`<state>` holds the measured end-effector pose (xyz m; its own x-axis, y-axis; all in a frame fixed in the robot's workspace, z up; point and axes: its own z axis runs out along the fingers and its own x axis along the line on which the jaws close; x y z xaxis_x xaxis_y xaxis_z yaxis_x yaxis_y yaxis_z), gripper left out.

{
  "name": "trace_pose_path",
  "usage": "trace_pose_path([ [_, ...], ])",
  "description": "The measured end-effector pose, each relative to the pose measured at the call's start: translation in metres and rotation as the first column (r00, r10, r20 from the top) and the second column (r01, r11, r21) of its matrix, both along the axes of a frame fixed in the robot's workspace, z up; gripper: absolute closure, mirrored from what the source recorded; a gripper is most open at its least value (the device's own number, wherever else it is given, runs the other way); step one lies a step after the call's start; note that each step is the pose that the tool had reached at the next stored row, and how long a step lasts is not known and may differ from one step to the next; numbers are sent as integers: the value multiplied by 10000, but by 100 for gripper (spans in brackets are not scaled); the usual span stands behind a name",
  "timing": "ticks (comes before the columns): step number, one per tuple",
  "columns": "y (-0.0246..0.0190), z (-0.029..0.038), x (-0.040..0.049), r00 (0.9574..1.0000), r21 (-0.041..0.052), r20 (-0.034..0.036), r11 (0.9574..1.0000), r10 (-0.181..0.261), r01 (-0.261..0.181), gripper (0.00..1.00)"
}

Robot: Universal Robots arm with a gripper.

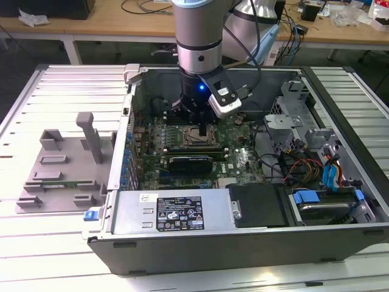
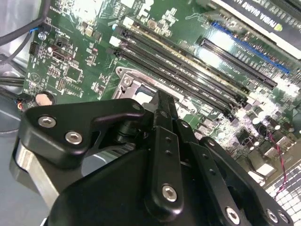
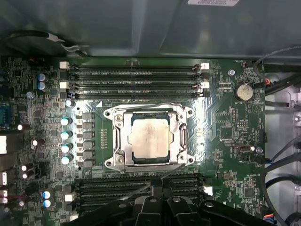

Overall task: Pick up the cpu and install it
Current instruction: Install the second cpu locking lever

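We are looking down into an open computer case [image 1: 340,237] lying on a slatted worktop [image 1: 61,231], with the arm reaching straight down over the green motherboard [image 3: 225,141]. The cpu [image 3: 149,140] is sitting inside the socket [image 3: 149,136], its silver top showing pale within the metal frame, square to the frame's sides in the first wrist view. We are judging that it is lying in its seat rather than being carried, since nothing is touching it there.

The claw [image 1: 202,129] is hanging directly above the socket in the exterior view, so the chip and the socket are being kept on one vertical line, which suits a straight lowering or lifting. In the first wrist view its dark links [image 3: 164,209] are crowding the edge of the picture, beside the nearer memory slots [image 3: 136,186].

The claw is closed, though in the second wrist view its black linkage [image 2: 160,155] is covering the tips, and it is also hiding most of the socket, leaving one corner of the frame [image 2: 127,80] showing. Whether the frame is latched down over the chip is hard to make out. The grey tray [image 1: 61,167] is resting outside the case on the exterior view's left, well apart from the arm.
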<state>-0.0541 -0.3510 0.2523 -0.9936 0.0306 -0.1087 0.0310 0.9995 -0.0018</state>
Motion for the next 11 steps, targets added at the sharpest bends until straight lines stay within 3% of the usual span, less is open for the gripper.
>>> trace_pose_path([
  [6,-102,0,0,10000,0,0,10000,-1,1,89],
  [11,-105,-56,-31,10000,-3,-1,10000,-1,1,89],
])
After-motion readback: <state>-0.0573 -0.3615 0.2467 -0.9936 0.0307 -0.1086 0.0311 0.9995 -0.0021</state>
